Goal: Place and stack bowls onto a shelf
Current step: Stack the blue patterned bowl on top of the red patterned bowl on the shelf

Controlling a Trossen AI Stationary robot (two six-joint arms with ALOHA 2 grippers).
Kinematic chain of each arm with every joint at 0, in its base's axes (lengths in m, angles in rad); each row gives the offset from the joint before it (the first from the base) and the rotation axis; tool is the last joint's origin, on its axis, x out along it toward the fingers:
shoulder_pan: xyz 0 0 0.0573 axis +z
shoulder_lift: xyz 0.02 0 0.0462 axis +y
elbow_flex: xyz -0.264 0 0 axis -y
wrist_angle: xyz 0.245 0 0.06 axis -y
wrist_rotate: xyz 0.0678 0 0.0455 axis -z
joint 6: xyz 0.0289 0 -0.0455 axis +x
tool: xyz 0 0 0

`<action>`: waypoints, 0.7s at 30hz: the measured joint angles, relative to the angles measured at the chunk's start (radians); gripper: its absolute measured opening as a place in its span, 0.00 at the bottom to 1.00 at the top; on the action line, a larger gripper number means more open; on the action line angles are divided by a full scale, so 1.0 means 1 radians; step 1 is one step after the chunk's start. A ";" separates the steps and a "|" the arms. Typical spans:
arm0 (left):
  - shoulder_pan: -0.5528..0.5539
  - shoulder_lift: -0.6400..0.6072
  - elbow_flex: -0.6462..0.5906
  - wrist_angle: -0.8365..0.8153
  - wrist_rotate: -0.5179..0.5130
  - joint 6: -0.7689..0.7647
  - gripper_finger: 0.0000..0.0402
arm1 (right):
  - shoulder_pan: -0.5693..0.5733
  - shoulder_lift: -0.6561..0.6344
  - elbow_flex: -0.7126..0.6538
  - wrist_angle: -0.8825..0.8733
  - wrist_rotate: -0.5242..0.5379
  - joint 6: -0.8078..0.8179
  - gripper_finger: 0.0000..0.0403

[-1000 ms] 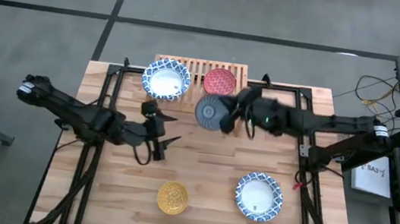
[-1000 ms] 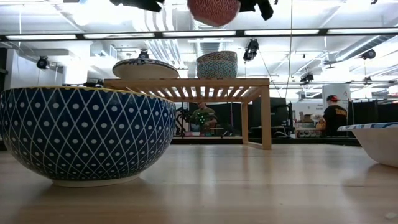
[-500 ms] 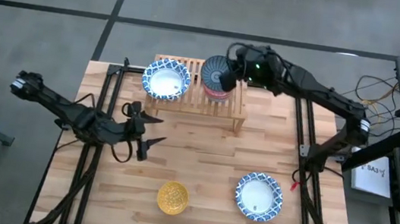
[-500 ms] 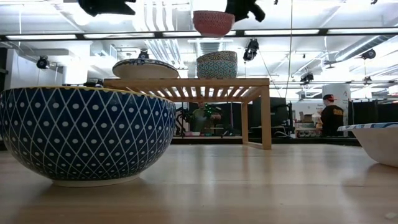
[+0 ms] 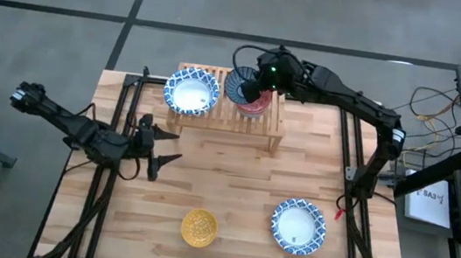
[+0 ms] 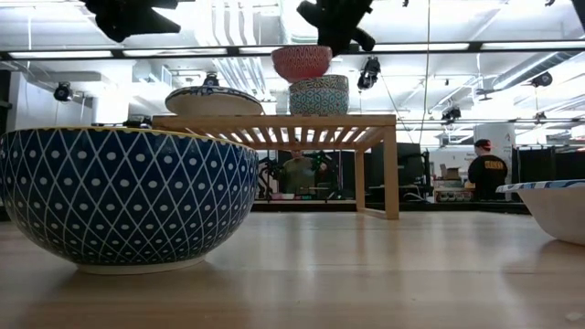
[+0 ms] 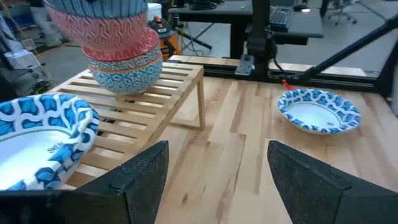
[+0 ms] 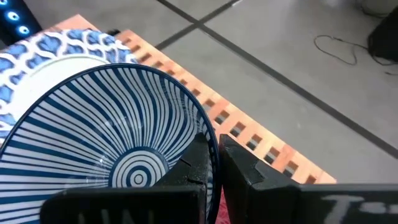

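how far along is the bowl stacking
Done: one blue-rimmed bowl and a red-inside bowl sit on the shelf. In hand: the right gripper holds a striped bowl over the red-inside one. Left: yellow bowl and wide bowl on the table; left gripper waits open.

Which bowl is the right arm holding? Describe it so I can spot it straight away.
Find the wooden shelf at the table's far edge. At its middle, the right gripper pinches the rim of a small bowl over a teal-patterned bowl standing on the slats. Unlike the wide white, blue-rimmed bowl beside it, the held one has blue stripes inside and red pattern outside.
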 joint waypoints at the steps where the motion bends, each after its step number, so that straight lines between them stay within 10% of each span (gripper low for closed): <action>1: -0.004 -0.006 -0.005 -0.001 0.010 0.000 0.64 | 0.001 0.006 0.016 -0.009 0.001 0.002 0.03; 21: -0.022 -0.017 -0.012 -0.017 0.015 -0.007 0.64 | -0.001 0.022 0.024 -0.140 0.076 0.015 0.04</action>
